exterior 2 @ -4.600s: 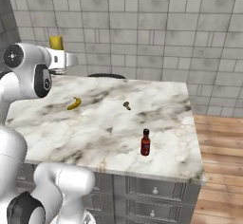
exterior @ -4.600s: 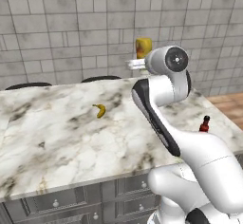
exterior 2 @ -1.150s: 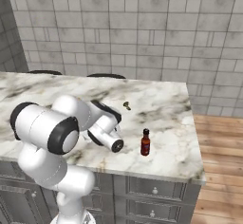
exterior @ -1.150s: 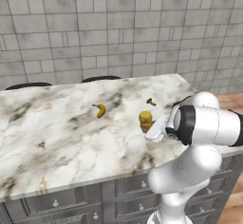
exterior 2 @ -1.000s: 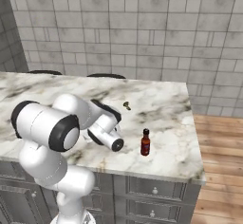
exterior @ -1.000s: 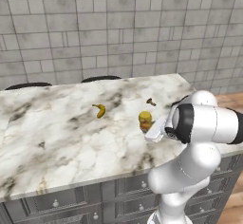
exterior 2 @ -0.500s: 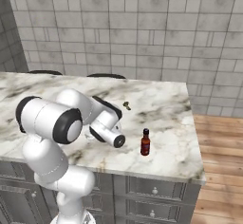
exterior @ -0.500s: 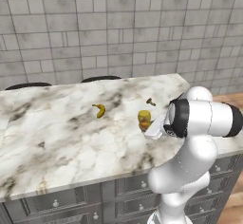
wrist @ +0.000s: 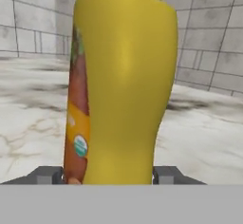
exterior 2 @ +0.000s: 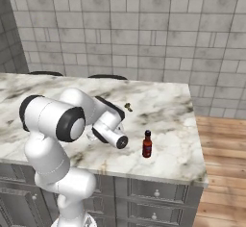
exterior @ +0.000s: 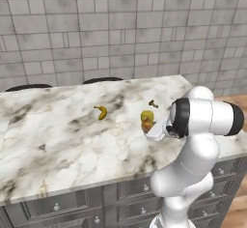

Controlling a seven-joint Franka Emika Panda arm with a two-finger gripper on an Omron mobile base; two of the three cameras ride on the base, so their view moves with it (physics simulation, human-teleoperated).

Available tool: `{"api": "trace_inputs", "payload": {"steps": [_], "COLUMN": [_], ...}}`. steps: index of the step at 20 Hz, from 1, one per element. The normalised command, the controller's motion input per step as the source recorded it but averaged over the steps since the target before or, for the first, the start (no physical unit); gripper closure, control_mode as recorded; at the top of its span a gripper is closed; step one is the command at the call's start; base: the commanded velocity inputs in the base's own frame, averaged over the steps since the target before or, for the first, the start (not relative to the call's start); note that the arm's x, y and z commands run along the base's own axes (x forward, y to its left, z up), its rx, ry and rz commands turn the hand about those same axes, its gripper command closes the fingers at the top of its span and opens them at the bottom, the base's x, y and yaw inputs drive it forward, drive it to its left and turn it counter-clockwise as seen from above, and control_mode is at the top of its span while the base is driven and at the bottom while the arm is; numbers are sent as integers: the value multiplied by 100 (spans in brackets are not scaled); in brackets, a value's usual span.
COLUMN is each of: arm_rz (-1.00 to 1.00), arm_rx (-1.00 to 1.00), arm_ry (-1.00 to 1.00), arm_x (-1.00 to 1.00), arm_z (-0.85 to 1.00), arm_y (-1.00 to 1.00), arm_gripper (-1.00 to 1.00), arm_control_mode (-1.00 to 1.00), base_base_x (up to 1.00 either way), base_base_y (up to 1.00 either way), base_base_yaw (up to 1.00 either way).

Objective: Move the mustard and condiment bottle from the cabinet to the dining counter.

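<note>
White marble dining counter [exterior: 58, 145] with grey-brown veins, spread over grey drawers with small knobs. Nearest the camera on the hand: pincer [wrist: 108, 175] narrowed around a squat yellow mustard [wrist: 123, 76] bottle with a red-orange label, one grey fingertip [wrist: 47, 175] pressed to each side low down. Looks like a hold, not a gap. Seen from the left base, the mustard [exterior: 147, 120] upright, bottom apparently on the marble, near the right end of the counter.

Well apart towards the front right edge: slim dark reddish-brown condiment bottle [exterior 2: 147, 144] with narrow neck and red-orange label, upright and untouched.

Further in: small curved yellow banana [exterior: 101, 112], then a small dark object [exterior: 153, 103], too small to name. Beyond, grey tiled wall [exterior: 120, 24].

Judged nearly complete: both bottles on the counter. Left to do: opening the pincer and drawing clear without tipping the mustard.
</note>
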Motion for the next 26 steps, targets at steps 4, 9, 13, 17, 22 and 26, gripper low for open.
{"api": "trace_inputs", "payload": {"steps": [4,9,13,17,22,26], "arm_rz": [0,0,0,0,0,2], "arm_rx": [0,0,0,0,0,0], "arm_ry": [-18,-28,-29,-16,-8,-1], "arm_x": [-5,-19,-17,-4,-19,-19], "arm_z": [0,4,12,36,71,91], "arm_y": [0,0,0,-4,-26,-20], "arm_gripper": [-100,-100,-100,-100,-100,-100], "arm_control_mode": [-100,-100,-100,-100,-100,-100], "base_base_x": [0,0,0,0,0,0], "base_base_y": [0,0,0,0,0,0], "base_base_yaw": [0,0,0,0,0,0]}}
